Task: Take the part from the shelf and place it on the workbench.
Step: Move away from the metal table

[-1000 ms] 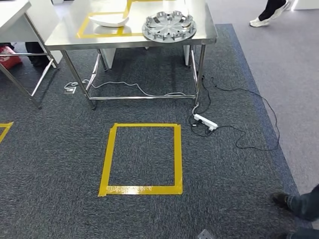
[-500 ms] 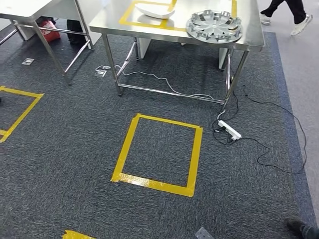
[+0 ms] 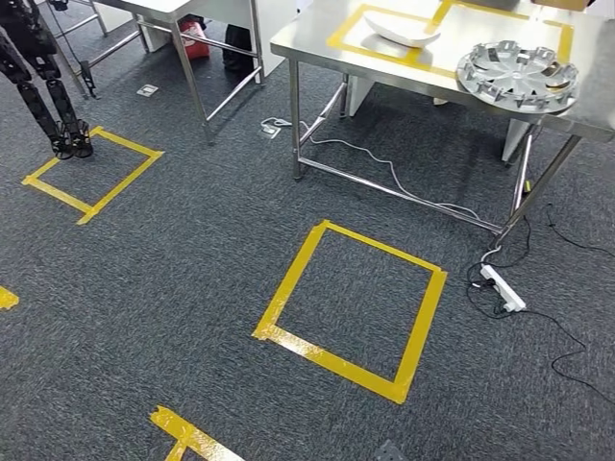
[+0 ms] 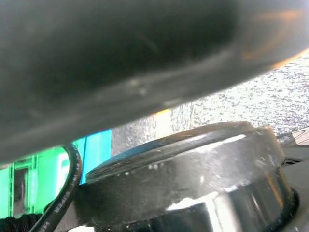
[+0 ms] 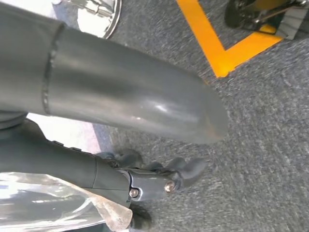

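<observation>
The steel workbench (image 3: 308, 45) stands at the upper right of the head view. On it lie a silver wheel cover (image 3: 519, 75) and a white curved part (image 3: 401, 32) inside yellow tape marks. My right hand (image 5: 156, 169) hangs over the carpet, thick grey thumb (image 5: 138, 96) stretched out, dark fingers (image 5: 182, 171) loosely bent, nothing between them. My left hand (image 4: 138, 53) is a dark blur against the lens, and its fingers cannot be made out.
A yellow tape square (image 3: 353, 307) marks the carpet in front of the workbench. A white power strip (image 3: 502, 288) and cables lie by the table leg. Black jointed legs (image 3: 43, 86) stand in another yellow square at the far left. A second table (image 3: 182, 14) stands behind.
The camera has turned left, so the whole scene has slid right. The workbench now sits at the upper right, the person's feet are out of frame, and the black legs have come into view.
</observation>
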{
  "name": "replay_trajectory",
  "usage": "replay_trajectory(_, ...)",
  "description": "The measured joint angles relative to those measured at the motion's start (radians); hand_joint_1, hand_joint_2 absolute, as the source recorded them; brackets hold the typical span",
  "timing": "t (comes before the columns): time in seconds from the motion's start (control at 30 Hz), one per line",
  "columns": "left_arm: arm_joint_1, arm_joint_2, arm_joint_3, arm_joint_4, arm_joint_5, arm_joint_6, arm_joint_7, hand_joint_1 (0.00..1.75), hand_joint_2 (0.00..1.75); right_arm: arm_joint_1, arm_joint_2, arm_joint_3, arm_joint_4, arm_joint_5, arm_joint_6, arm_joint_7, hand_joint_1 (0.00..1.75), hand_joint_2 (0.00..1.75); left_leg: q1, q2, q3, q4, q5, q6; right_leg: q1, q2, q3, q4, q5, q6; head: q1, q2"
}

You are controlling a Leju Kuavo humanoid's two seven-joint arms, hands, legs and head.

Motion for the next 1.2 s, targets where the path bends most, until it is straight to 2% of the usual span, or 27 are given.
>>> replay_trajectory(0.07,0.001,0.001,0.0,0.0,0.003,0.0,0.002,0.0,0.0,0.001,0.002,0.0,0.0,0.004,-0.001,0.002,0.0,0.0,-0.004,0.046,-0.019,0.04,-0.027,-0.011,-0.006,-0.029,0.011,-0.016,0.007,-0.006,-0.004,0.0)
replay_trajectory(0.13,0.0,0.003,0.0,0.0,0.007,0.0,0.001,0.0,0.0,0.004,0.003,0.001,0.0,0.011,-0.002,0.006,0.0,0.0,0.001,0.108,-0.072,0.151,-0.086,-0.024,-0.009,-0.06,0.018,-0.022,0.006,-0.01,-0.009,0.0)
replay_trajectory(0.17,0.0,0.004,0.0,0.0,0.009,0.0,-0.002,0.0,0.0,0.005,0.003,0.002,0.0,0.015,-0.003,0.008,0.0,0.0,0.008,0.121,-0.104,0.214,-0.11,-0.032,-0.009,-0.078,0.019,-0.022,0.004,-0.01,-0.009,0.0)
replay_trajectory(0.2,0.001,0.006,0.0,0.0,0.009,0.0,-0.006,0.0,0.0,0.005,0.004,0.003,0.0,0.017,-0.005,0.011,0.0,0.0,0.015,0.128,-0.126,0.256,-0.12,-0.039,-0.01,-0.094,0.021,-0.022,0.001,-0.009,-0.009,0.0)
replay_trajectory(0.23,0.003,0.008,0.0,0.0,0.01,0.0,-0.01,0.0,0.0,0.005,0.006,0.004,0.0,0.019,-0.007,0.013,0.0,0.0,0.022,0.132,-0.132,0.265,-0.113,-0.046,-0.012,-0.11,0.024,-0.022,-0.002,-0.006,-0.009,0.0)
replay_trajectory(0.27,0.005,0.01,0.0,0.0,0.011,0.0,-0.014,0.0,0.0,0.004,0.008,0.004,0.0,0.02,-0.011,0.016,0.0,0.0,0.028,0.138,-0.116,0.232,-0.085,-0.052,-0.015,-0.125,0.028,-0.022,-0.006,-0.002,-0.009,0.0)
replay_trajectory(0.3,0.006,0.013,0.0,0.0,0.012,0.0,-0.016,0.0,0.0,0.003,0.011,0.005,0.0,0.02,-0.015,0.018,0.0,0.0,0.032,0.152,-0.082,0.167,-0.047,-0.057,-0.018,-0.138,0.033,-0.022,-0.01,0.004,-0.009,0.0)
replay_trajectory(0.33,0.006,0.014,0.0,0.0,0.012,0.0,-0.017,0.0,0.0,0.003,0.013,0.005,0.0,0.02,-0.019,0.02,0.0,0.0,0.031,0.177,-0.045,0.098,-0.02,-0.06,-0.019,-0.15,0.036,-0.022,-0.016,0.012,-0.011,0.0)
replay_trajectory(0.37,0.005,0.016,0.0,0.0,0.013,0.0,-0.018,0.0,0.0,0.002,0.014,0.005,0.0,0.019,-0.023,0.022,0.0,0.0,0.029,0.198,-0.016,0.04,-0.001,-0.057,-0.018,-0.161,0.039,-0.021,-0.023,0.021,-0.012,0.0)
replay_trajectory(0.4,0.004,0.016,0.0,0.0,0.013,0.0,-0.018,0.0,0.0,0.001,0.015,0.004,0.0,0.019,-0.025,0.023,0.0,0.0,0.025,0.212,0.0,0.008,0.003,-0.051,-0.017,-0.172,0.042,-0.021,-0.028,0.028,-0.012,0.0)
replay_trajectory(0.43,0.004,0.016,0.0,0.0,0.013,0.0,-0.018,0.0,0.0,0.001,0.017,0.005,0.0,0.019,-0.028,0.025,0.0,0.0,0.021,0.216,0.003,-0.002,-0.003,-0.042,-0.014,-0.182,0.044,-0.023,-0.032,0.034,-0.011,0.0)
replay_trajectory(0.5,0.007,0.017,0.0,0.0,0.013,0.0,-0.018,0.0,0.0,-0.003,0.024,0.005,0.0,0.019,-0.034,0.03,0.0,0.0,0.02,0.192,0.002,-0.005,-0.003,-0.024,-0.016,-0.194,0.058,-0.028,-0.038,0.043,-0.007,0.0)
replay_trajectory(0.57,0.009,0.019,0.0,0.0,0.012,0.003,-0.018,0.0,0.0,-0.006,0.029,0.005,-0.001,0.021,-0.036,0.031,0.0,0.0,0.022,0.17,0.003,-0.009,-0.001,-0.009,-0.021,-0.148,0.049,0.006,-0.066,0.05,-0.003,0.0)
replay_trajectory(0.63,0.006,0.018,0.0,0.0,0.01,0.006,-0.018,0.0,0.0,-0.004,0.031,0.005,0.0,0.023,-0.028,0.028,0.0,0.0,0.021,0.147,0.003,-0.011,0.0,0.003,-0.022,-0.083,-0.012,0.128,-0.127,0.049,0.004,0.0)
replay_trajectory(0.67,0.004,0.017,0.0,0.0,0.009,0.007,-0.018,0.0,0.0,-0.002,0.03,0.005,0.0,0.023,-0.023,0.025,0.0,0.0,0.019,0.133,0.003,-0.01,-0.001,0.006,-0.021,-0.069,-0.054,0.204,-0.156,0.047,0.005,0.0)
replay_trajectory(0.7,0.003,0.016,0.0,0.0,0.009,0.008,-0.018,0.0,0.0,0.001,0.03,0.005,0.0,0.023,-0.02,0.024,0.0,0.0,0.016,0.117,0.004,-0.01,-0.002,0.008,-0.019,-0.063,-0.09,0.262,-0.167,0.044,0.006,0.0)
replay_trajectory(0.73,0.003,0.016,0.0,0.0,0.009,0.008,-0.018,0.0,0.0,0.003,0.03,0.005,0.0,0.023,-0.018,0.022,0.0,0.0,0.014,0.1,0.005,-0.01,-0.003,0.009,-0.018,-0.061,-0.111,0.284,-0.156,0.041,0.006,0.0)
replay_trajectory(0.77,0.002,0.016,0.0,0.0,0.009,0.009,-0.017,0.0,0.0,0.004,0.03,0.006,0.0,0.023,-0.017,0.021,0.0,0.0,0.012,0.083,0.008,-0.01,-0.003,0.01,-0.016,-0.058,-0.114,0.263,-0.125,0.037,0.006,0.0)
replay_trajectory(0.8,0.003,0.015,0.0,0.0,0.009,0.01,-0.017,0.0,0.0,0.004,0.029,0.006,0.0,0.023,-0.017,0.021,0.0,0.0,0.01,0.066,0.01,-0.009,-0.004,0.01,-0.015,-0.05,-0.099,0.206,-0.079,0.032,0.006,0.0)
replay_trajectory(0.87,0.001,0.014,0.0,0.0,0.009,0.01,-0.016,0.0,0.0,0.003,0.028,0.006,0.0,0.023,-0.016,0.02,0.0,0.0,0.01,0.038,0.012,-0.007,-0.006,0.006,-0.016,-0.003,-0.049,0.07,-0.009,0.023,0.006,0.0)
replay_trajectory(0.93,0.0,0.013,0.0,0.0,0.009,0.01,-0.016,0.0,0.0,0.002,0.025,0.006,0.0,0.023,-0.016,0.02,0.0,0.0,0.013,0.013,0.006,-0.006,-0.004,-0.004,-0.015,0.03,-0.022,0.008,0.007,0.021,0.005,0.0)
replay_trajectory(1.0,0.002,0.013,0.0,0.0,0.008,0.01,-0.016,0.0,0.0,0.0,0.025,0.006,0.0,0.023,-0.016,0.02,0.0,0.0,0.016,-0.011,0.0,-0.009,0.001,-0.018,-0.014,0.014,-0.013,0.001,0.009,0.018,0.005,0.0)
replay_trajectory(1.03,0.003,0.013,0.0,0.0,0.007,0.01,-0.017,0.0,0.0,0.0,0.024,0.005,0.0,0.023,-0.016,0.02,0.0,0.0,0.016,-0.005,-0.003,-0.004,-0.002,-0.023,-0.015,0.0,-0.009,-0.005,0.011,0.014,0.004,0.0)
replay_trajectory(1.1,0.002,0.013,0.0,0.0,0.003,0.01,-0.02,0.0,0.0,0.002,0.024,0.005,0.0,0.022,-0.018,0.019,0.0,0.0,0.012,0.049,-0.03,0.055,-0.039,-0.031,-0.017,-0.03,-0.001,-0.015,0.014,0.005,-0.001,0.0)
replay_trajectory(1.13,0.001,0.013,-0.001,0.0,-0.001,0.01,-0.023,0.0,0.0,0.003,0.023,0.005,0.0,0.021,-0.019,0.018,0.0,0.0,0.012,0.087,-0.057,0.115,-0.071,-0.035,-0.015,-0.047,0.003,-0.016,0.013,0.002,-0.003,0.0)
replay_trajectory(1.17,0.001,0.013,-0.001,0.0,-0.005,0.01,-0.027,0.0,0.0,0.006,0.023,0.005,0.0,0.02,-0.019,0.017,0.0,0.0,0.014,0.112,-0.091,0.184,-0.102,-0.039,-0.014,-0.064,0.005,-0.016,0.011,0.0,-0.005,0.0)
replay_trajectory(1.2,0.001,0.012,-0.003,0.0,-0.008,0.01,-0.032,0.0,0.0,0.009,0.022,0.005,0.0,0.02,-0.019,0.017,0.0,0.0,0.016,0.125,-0.119,0.243,-0.123,-0.042,-0.012,-0.081,0.007,-0.016,0.008,-0.001,-0.005,0.0)
